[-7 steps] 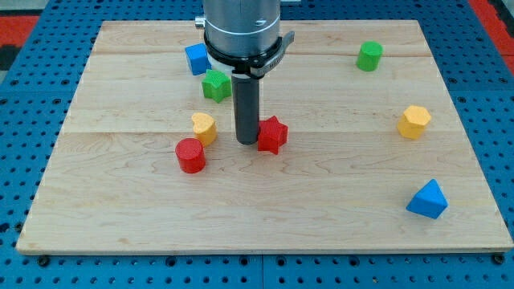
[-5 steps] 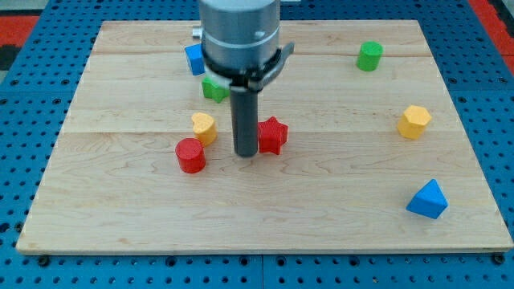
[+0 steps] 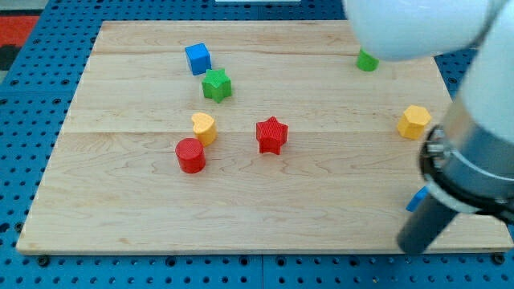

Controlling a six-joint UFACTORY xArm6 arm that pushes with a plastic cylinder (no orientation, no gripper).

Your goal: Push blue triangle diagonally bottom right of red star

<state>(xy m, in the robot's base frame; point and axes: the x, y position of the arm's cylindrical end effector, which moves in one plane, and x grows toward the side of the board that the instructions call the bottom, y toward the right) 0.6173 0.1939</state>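
Observation:
The red star (image 3: 271, 135) lies near the middle of the wooden board (image 3: 144, 217). The blue triangle (image 3: 415, 199) is far to its lower right, near the board's right edge; only a small blue sliver shows, since the arm covers most of it. My rod stands right in front of it, and my tip (image 3: 413, 246) sits by the board's bottom edge, just below and left of the triangle. I cannot tell whether the rod touches the triangle.
A blue cube (image 3: 197, 58) and a green star (image 3: 216, 84) lie at the upper left. A yellow block (image 3: 204, 127) and a red cylinder (image 3: 191, 155) sit left of the red star. A yellow hexagon (image 3: 414, 121) and a partly hidden green block (image 3: 367, 62) are on the right.
The arm has swept from beside the red star's left side to the lower right corner, and now covers most of the blue triangle. The blocks have not visibly moved.

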